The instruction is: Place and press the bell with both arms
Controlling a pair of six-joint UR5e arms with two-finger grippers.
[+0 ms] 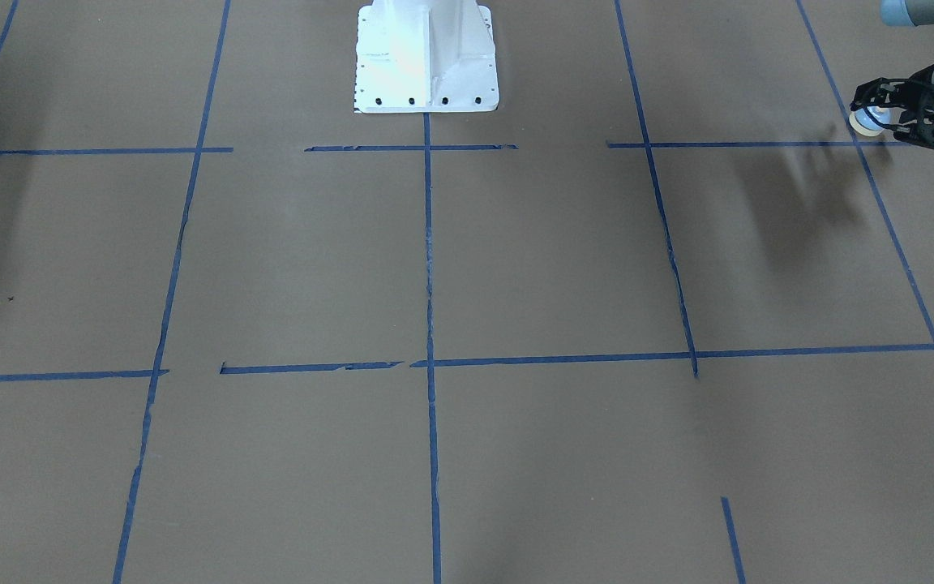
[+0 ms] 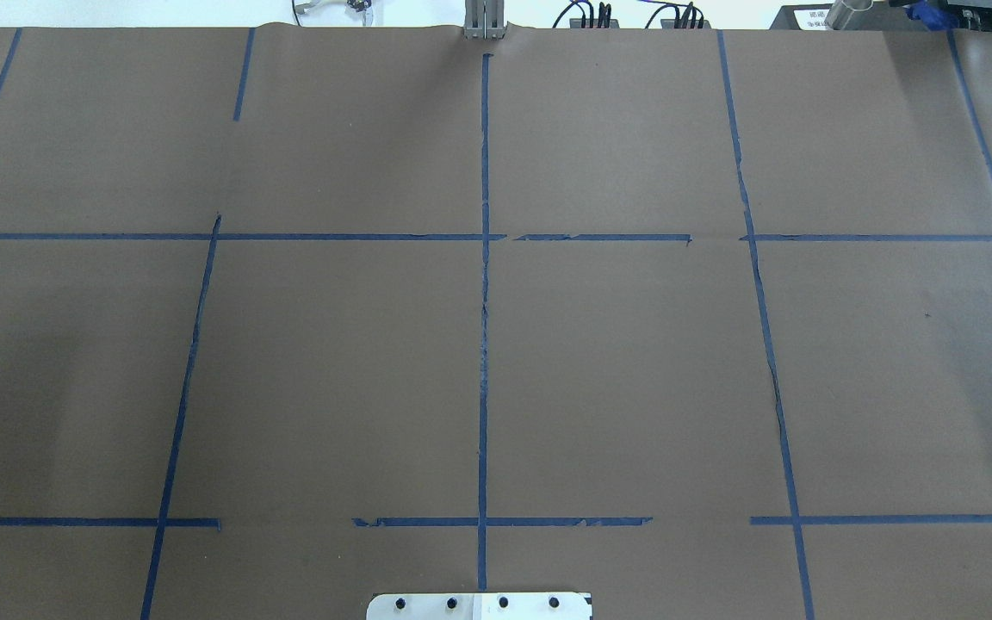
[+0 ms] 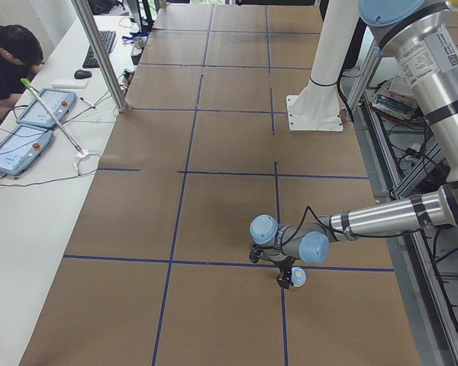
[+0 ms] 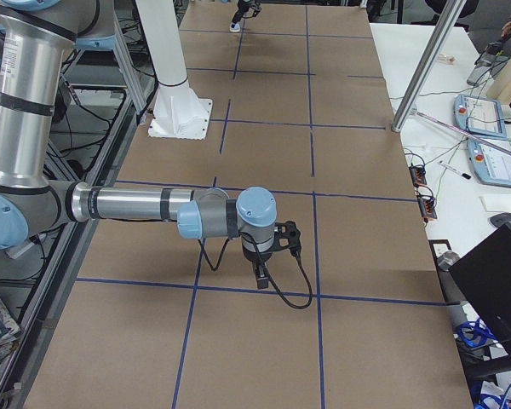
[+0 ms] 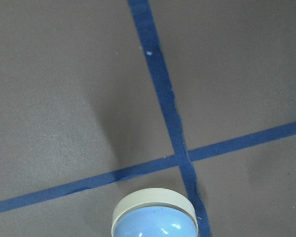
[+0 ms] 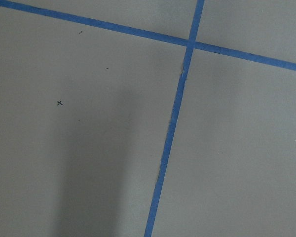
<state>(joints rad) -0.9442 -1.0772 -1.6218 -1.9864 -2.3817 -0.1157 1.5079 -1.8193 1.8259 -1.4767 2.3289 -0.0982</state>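
Table (image 2: 634,362) covered in brown paper, marked into a grid with blue tape lines (image 2: 484,344). Left arm (image 3: 382,221) reaches low across the table's left end, forearm close to level. Right arm (image 4: 128,204) does the same at the opposite end, wrist pointing down. White bolted pedestal (image 1: 426,57) stands at the middle of the robot-side edge. Operator in black (image 3: 8,61) sits at the side bench by two teach pendants (image 3: 19,145). Left gripper (image 1: 872,116) is open around the bell (image 1: 867,122), black fingers either side of it. Bell sits right by a tape crossing, light-blue dome with cream ring filling the bottom edge of the left wrist view; can't tell if it touches the paper. Right gripper (image 4: 261,274) hangs just above the paper near a tape line, nothing seen in it, fingers open. Its wrist view shows only paper, a tape crossing and a tiny black x mark (image 6: 59,102).
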